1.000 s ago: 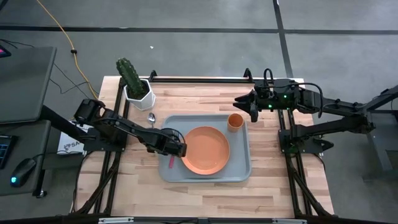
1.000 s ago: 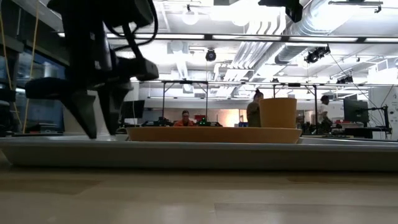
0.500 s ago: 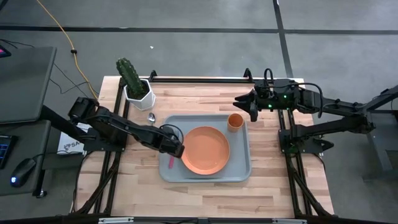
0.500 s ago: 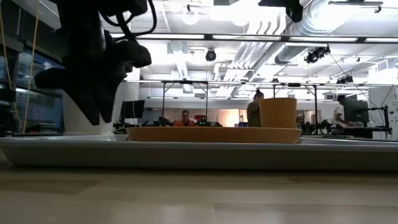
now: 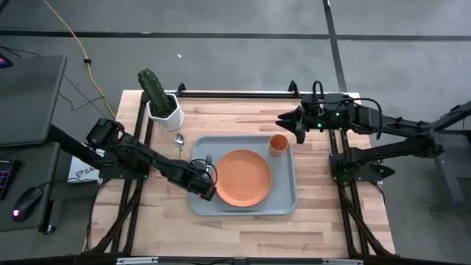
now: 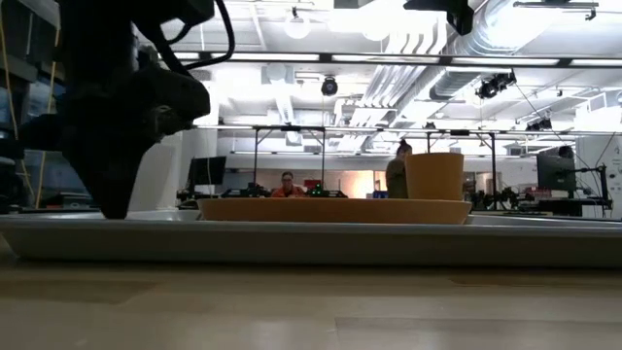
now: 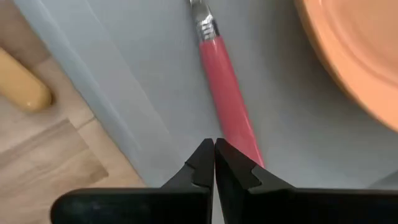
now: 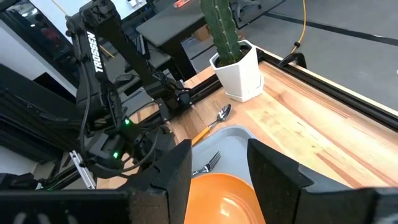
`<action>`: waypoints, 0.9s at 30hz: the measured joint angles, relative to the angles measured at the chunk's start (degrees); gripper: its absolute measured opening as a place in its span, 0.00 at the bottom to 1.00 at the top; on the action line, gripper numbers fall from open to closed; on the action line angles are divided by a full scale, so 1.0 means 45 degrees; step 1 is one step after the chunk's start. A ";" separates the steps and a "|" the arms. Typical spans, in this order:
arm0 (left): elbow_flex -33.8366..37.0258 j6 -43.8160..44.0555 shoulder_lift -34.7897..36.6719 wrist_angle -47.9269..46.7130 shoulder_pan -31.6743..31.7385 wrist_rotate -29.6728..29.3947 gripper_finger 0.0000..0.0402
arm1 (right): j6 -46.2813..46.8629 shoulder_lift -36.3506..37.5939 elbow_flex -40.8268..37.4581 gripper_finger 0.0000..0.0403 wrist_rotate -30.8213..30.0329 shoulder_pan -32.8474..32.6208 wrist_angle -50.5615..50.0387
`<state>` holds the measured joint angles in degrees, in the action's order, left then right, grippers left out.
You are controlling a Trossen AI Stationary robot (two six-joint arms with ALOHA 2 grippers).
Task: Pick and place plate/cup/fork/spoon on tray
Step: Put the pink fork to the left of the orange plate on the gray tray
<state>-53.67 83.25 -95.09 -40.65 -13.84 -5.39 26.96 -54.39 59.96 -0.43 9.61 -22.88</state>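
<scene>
The pale blue-grey tray (image 5: 287, 200) carries the orange plate (image 5: 243, 177), the orange cup (image 5: 278, 143) at its far right corner, and the fork along its left side. The fork's tines (image 5: 208, 159) point to the far edge. Its pink handle (image 7: 229, 99) lies flat on the tray floor. My left gripper (image 5: 207, 193) is shut, pointing down, just over the handle's near end, with nothing between its fingers (image 7: 214, 152). The spoon (image 5: 179, 140) lies on the wood left of the tray. My right gripper (image 5: 288, 125) hovers open beyond the cup. My left gripper's shut fingertips (image 7: 205, 163) stand against the left side of the fork handle's near end (image 7: 249, 146), coming from above. The fingers hide that spot, so I cannot tell whether they touch the handle. The fork lies flat on the tray.
A white pot with a green cactus (image 5: 160, 103) stands at the table's far left corner. The spoon's yellow handle end (image 7: 25, 90) lies close outside the tray's left rim (image 7: 93, 87). Bare wood runs along the table's near edge.
My left gripper has shut on nothing and has moved a little toward the table's near edge along the fork's handle. The fork stays flat on the tray.
</scene>
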 joint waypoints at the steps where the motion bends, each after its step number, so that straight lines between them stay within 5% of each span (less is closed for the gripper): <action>1: 0.0000 0.0085 0.0000 -0.0011 -0.0073 -0.0015 0.00 | 0.0000 0.0000 0.0000 0.36 -0.0003 -0.0005 0.0001; 27: -0.0017 0.0177 -0.0812 0.0822 -0.0904 0.0579 0.00 | 0.0008 0.0000 0.0000 0.36 -0.0007 -0.0003 -0.0002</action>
<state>-53.75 84.05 -98.74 -36.95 -17.91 -2.79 27.00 -54.39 59.96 -0.46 9.59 -22.89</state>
